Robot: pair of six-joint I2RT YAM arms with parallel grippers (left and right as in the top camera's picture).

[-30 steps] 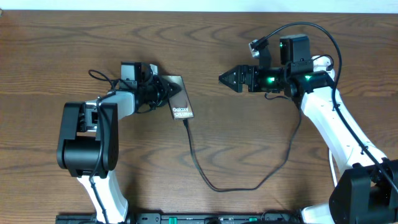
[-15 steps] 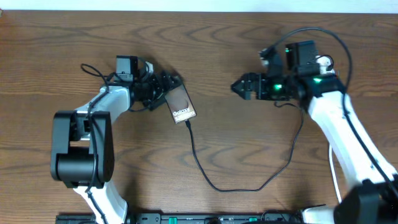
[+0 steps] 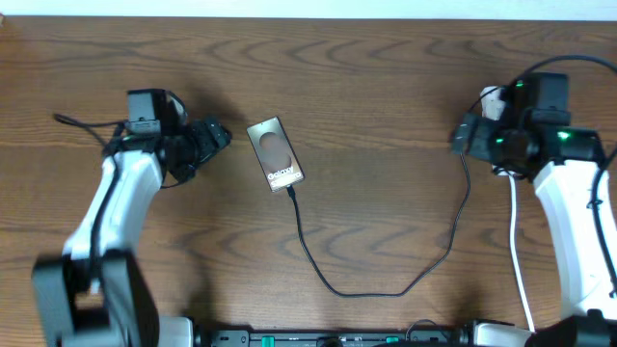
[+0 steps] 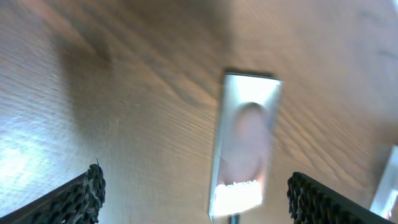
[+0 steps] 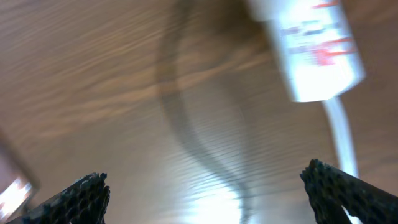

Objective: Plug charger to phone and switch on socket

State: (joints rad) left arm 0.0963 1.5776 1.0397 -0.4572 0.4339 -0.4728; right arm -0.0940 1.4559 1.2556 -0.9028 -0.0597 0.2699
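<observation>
The phone [image 3: 276, 154] lies flat on the wooden table, left of centre, lettering up; in the left wrist view the phone [image 4: 245, 149] sits ahead, between the fingers' lines. The charger [image 3: 318, 275] is a thin black cable whose tip meets the phone's lower end, then loops right and up toward the right arm. My left gripper [image 3: 217, 138] stands open a short way left of the phone, holding nothing. My right gripper [image 3: 461, 137] is open at the far right. The socket [image 5: 317, 50], white with red marks, shows ahead of the right gripper [image 5: 208, 190]; the right arm partly hides it from overhead.
The socket's white cord [image 3: 518, 260] runs down the right side beside the right arm. The charger's cable [image 5: 186, 124] crosses the wood as a blurred dark line in the right wrist view. Black robot cables trail behind the left wrist [image 3: 87, 125].
My left gripper opened, let go of the phone and drew back to the left. The phone stays on the table with the cable at its end. My right arm swung away to the right.
</observation>
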